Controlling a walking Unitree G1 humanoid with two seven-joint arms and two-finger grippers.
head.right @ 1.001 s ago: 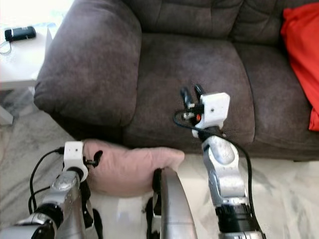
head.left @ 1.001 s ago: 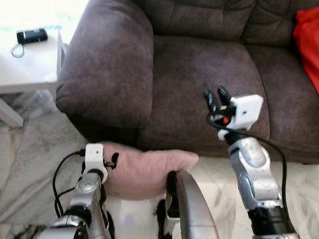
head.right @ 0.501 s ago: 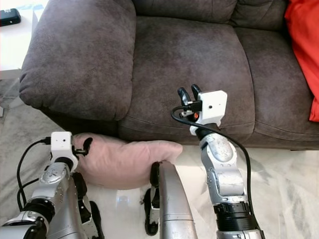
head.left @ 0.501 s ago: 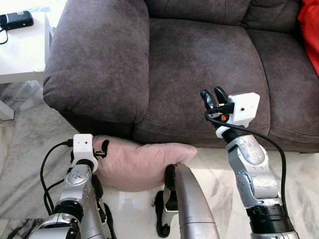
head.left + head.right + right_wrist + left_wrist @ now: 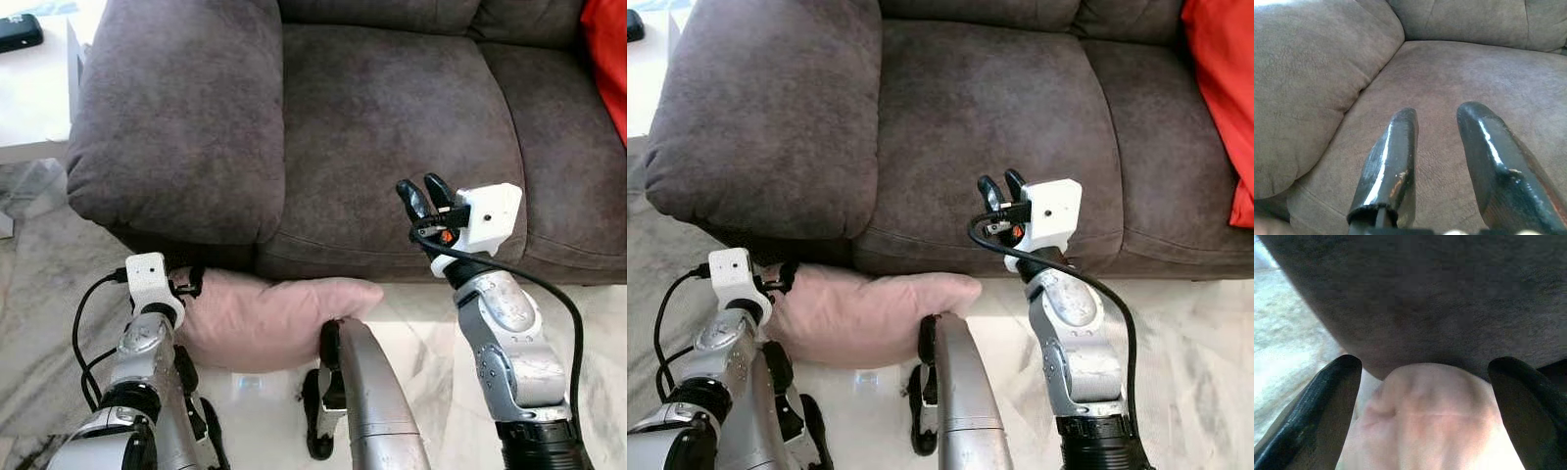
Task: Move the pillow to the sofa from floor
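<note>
The pink pillow lies on the floor at lower centre, against the sofa front — the left pincer, spread wide around its corner, should bite deep before lifting, while the right pincer hovers part-open over the seat.

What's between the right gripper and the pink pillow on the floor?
The front edge of the brown sofa seat. In the left eye view the right gripper hangs over the seat; the pillow lies below on the floor.
</note>
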